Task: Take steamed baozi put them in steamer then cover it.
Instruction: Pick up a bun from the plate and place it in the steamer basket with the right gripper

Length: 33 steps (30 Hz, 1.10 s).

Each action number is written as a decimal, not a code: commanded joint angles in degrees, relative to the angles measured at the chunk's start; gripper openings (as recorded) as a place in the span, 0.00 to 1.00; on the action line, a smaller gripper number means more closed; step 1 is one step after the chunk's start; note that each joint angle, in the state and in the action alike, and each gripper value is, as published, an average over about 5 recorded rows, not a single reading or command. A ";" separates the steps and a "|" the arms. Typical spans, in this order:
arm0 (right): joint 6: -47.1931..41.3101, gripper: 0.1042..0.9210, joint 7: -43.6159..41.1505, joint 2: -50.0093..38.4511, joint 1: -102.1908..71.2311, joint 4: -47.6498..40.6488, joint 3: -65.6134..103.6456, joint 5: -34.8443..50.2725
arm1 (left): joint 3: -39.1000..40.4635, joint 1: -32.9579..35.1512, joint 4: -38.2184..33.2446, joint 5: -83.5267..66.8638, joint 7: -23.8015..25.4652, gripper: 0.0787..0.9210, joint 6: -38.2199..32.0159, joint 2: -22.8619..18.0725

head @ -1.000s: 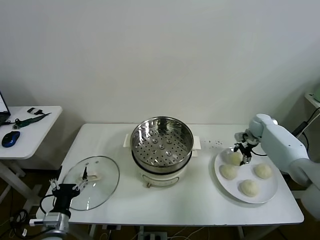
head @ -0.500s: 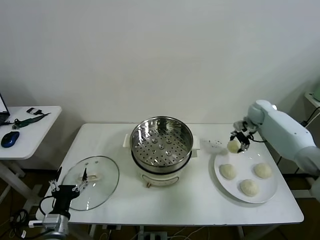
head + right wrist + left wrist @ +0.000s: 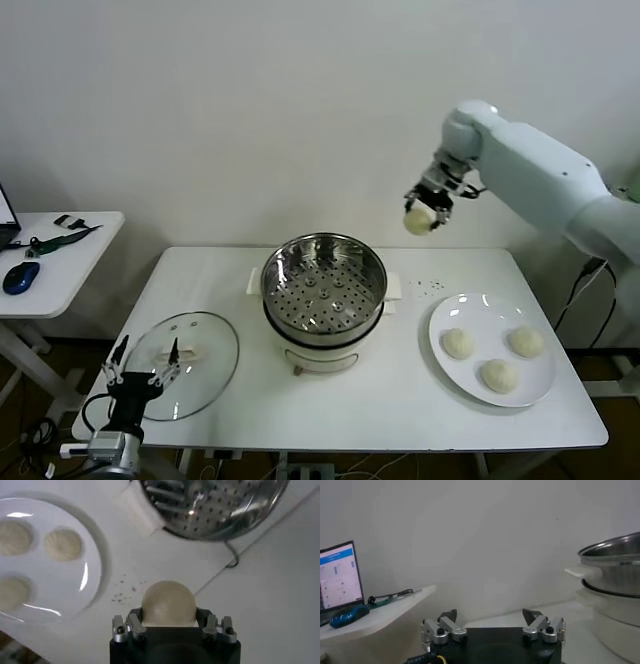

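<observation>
Right hand [image 3: 424,212] clamped a baozi [image 3: 417,221] high above the tabletop [image 3: 400,385] beside the steamer [image 3: 323,283], left hand [image 3: 493,628] hung open, idle near the cover [image 3: 184,365].

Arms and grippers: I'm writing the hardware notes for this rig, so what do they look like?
The right arm is a smooth, glossy white shell with rounded joints. The right gripper is small and dark; up close its black body carries silvery metal finger mounts with black screws. The left gripper matches: black block, silver mounts, dark fingertips, a yellow wire below. In the head view, black cables trail beneath it.
</observation>
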 commanded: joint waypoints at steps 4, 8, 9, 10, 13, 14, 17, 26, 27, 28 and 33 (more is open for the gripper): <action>7.43 0.70 1.74 10.72 0.68 5.84 -2.42 -8.07 | 0.04 0.31 -0.20 -0.16 -0.01 0.88 0.06 0.38; 9.90 0.70 3.62 11.69 -5.11 7.46 0.81 -17.97 | -0.07 0.72 -0.46 -0.54 -0.03 0.88 0.04 0.60; 10.43 0.70 4.08 11.75 -6.37 7.59 1.41 -20.16 | -0.10 0.82 -0.50 -0.66 -0.04 0.88 0.03 0.66; 10.89 0.70 4.60 11.79 -7.59 7.69 1.88 -22.22 | -0.13 0.93 -0.53 -0.74 -0.05 0.88 0.02 0.72; 11.94 0.70 5.98 11.83 -10.32 7.43 3.10 -27.59 | -0.19 1.19 -0.55 -0.93 -0.07 0.88 -0.05 0.92; 12.08 0.70 6.38 11.87 -11.04 7.17 3.39 -28.66 | -0.21 1.26 -0.53 -0.97 -0.07 0.88 -0.07 0.97; 12.42 0.70 7.56 12.23 -13.00 5.97 4.18 -31.21 | -0.21 1.37 -0.43 -1.04 -0.09 0.88 -0.12 1.08; 14.54 0.70 9.97 15.06 -17.78 0.38 8.08 -38.11 | -0.23 1.31 -0.16 -0.94 -0.13 0.88 -0.10 1.00; 14.54 0.70 10.03 15.21 -18.08 0.03 8.19 -38.23 | -0.24 1.33 -0.11 -0.92 -0.14 0.88 -0.10 0.98; 14.52 0.70 10.03 15.32 -18.28 -0.29 8.23 -38.18 | -0.25 1.36 -0.06 -0.91 -0.16 0.88 -0.11 0.97; 14.41 0.71 10.04 15.85 -18.95 -1.48 8.29 -37.34 | -0.27 1.43 0.36 -0.89 -0.26 0.88 -0.17 0.99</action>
